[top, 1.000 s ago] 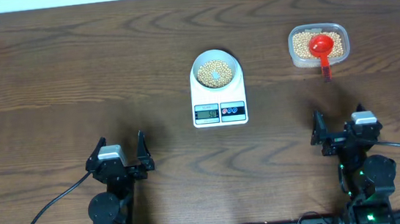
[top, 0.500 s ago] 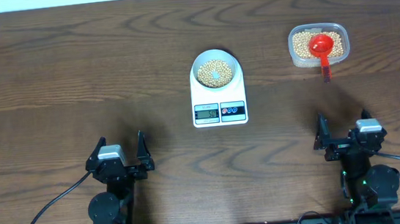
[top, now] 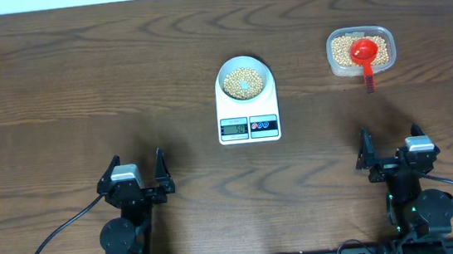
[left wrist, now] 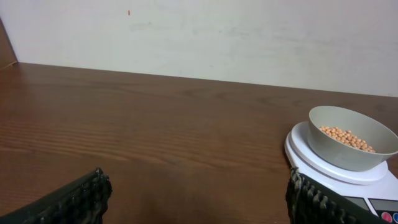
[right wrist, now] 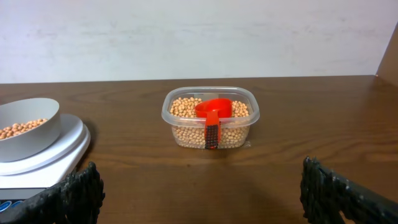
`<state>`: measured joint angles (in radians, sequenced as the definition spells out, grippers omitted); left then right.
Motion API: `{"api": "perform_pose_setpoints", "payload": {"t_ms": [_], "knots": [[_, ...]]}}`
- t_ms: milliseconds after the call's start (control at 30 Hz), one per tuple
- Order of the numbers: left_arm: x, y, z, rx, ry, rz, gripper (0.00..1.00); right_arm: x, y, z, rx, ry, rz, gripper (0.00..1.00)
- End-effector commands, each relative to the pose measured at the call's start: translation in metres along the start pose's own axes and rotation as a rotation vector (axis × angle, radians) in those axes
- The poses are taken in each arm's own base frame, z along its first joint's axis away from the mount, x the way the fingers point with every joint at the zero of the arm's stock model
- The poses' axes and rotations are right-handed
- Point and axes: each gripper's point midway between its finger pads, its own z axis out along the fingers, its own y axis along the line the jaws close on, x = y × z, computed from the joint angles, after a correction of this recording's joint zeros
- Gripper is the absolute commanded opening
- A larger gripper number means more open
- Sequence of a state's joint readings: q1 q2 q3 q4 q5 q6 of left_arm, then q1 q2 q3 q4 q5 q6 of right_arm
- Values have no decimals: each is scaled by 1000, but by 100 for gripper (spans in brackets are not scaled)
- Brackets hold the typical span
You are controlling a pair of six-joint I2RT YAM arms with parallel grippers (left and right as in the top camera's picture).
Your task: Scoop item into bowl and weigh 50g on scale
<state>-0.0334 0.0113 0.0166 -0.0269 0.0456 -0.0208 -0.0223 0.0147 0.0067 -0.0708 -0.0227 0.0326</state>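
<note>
Back comes the right gripper (top: 391,151) toward the near edge of the table (top: 80,74), and now it sits settled at the near right, well apart from everything. Its claw is released, fingers spread wide with nothing between them, and its own camera shows the same gap (right wrist: 202,199). Over on the near left, the left gripper (top: 137,170) has not budged. It is also spread wide and holding nothing, with bare wood between its two dark fingers in its wrist view (left wrist: 193,205). Centre stage is the white scale (top: 247,110), with the pale bowl (top: 244,79) sitting on its far part and a layer of tan beans (top: 245,84) inside it. The small grey display (top: 234,127) faces the near edge, its digits too small to read. From the left wrist camera the bowl (left wrist: 351,137) sits at the far right on the scale (left wrist: 323,171), with beans (left wrist: 345,135) low inside it. At the far right, the clear tub (top: 333,60) holds more beans, and a red scoop (top: 362,50) lies on them, its handle hanging over the near rim. The right wrist camera looks straight at that tub (right wrist: 210,134) and scoop (right wrist: 214,109).
</note>
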Motion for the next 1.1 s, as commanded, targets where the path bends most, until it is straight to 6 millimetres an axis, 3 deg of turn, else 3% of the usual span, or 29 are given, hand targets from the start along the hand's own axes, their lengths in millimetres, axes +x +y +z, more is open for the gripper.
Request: {"api": "perform_pose_setpoints", "payload": {"t_ms": [0, 1067], "knots": [[16, 8, 0, -41, 50, 17, 92, 0, -2, -1, 11, -1, -16, 99], [16, 8, 0, -41, 50, 17, 92, 0, 1, 0, -1, 0, -43, 99]]}}
